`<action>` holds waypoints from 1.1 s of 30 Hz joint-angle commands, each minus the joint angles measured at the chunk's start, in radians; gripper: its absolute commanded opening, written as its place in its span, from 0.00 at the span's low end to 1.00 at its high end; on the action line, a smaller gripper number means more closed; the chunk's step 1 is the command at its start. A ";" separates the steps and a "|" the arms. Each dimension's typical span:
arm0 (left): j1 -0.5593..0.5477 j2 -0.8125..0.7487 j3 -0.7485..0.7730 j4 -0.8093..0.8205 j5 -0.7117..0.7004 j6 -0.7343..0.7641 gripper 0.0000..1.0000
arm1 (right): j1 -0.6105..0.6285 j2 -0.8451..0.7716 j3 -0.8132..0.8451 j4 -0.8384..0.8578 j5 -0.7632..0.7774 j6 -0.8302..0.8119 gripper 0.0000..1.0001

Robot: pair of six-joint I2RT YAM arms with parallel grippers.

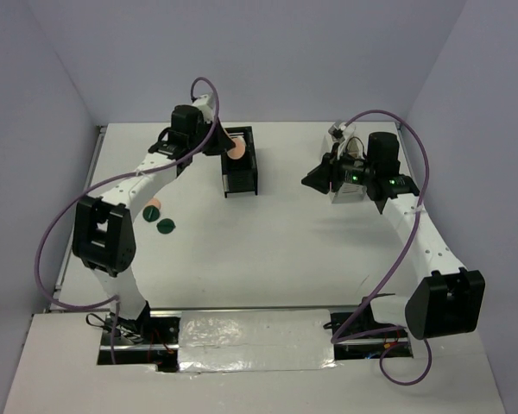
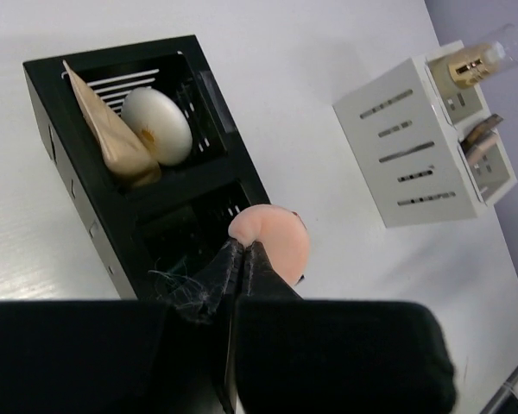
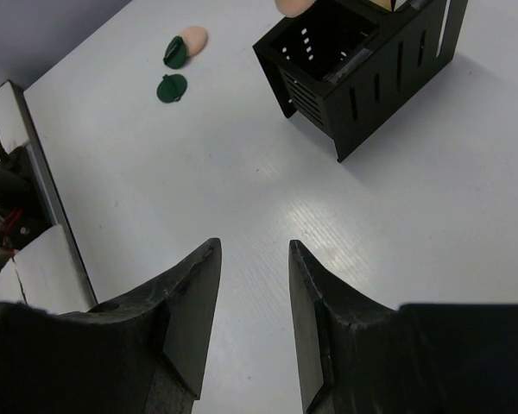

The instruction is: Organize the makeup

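My left gripper (image 2: 244,246) is shut on the edge of a peach round puff (image 2: 272,241), holding it over the near compartment of the black slotted organizer (image 2: 78,172). The far compartment holds a beige-gold tube (image 2: 112,138) and a white oval compact (image 2: 158,125). From above, the held puff (image 1: 237,151) hangs over the black organizer (image 1: 240,177). My right gripper (image 3: 252,246) is open over bare table, with nothing between its fingers. Another peach puff (image 1: 153,205) and two dark green compacts (image 1: 149,215) (image 1: 166,226) lie on the table at the left.
A white organizer box (image 2: 406,147) stands right of the black one, with a gold-capped bottle (image 2: 475,62) and a palette (image 2: 483,142) in its slots. In the top view my right arm (image 1: 371,164) covers most of that box. The table's left edge (image 1: 99,164) is close to the loose pieces.
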 commanded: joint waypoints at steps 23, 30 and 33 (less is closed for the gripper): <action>-0.042 0.060 0.089 -0.032 -0.119 0.047 0.43 | -0.018 -0.024 -0.024 0.041 0.000 -0.005 0.47; 0.001 -0.202 -0.094 -0.010 -0.122 0.052 0.00 | -0.015 -0.014 0.001 -0.029 -0.030 -0.067 0.63; 0.055 -0.351 -0.263 -0.010 -0.124 0.032 0.00 | -0.010 -0.006 0.018 -0.059 -0.033 -0.092 0.71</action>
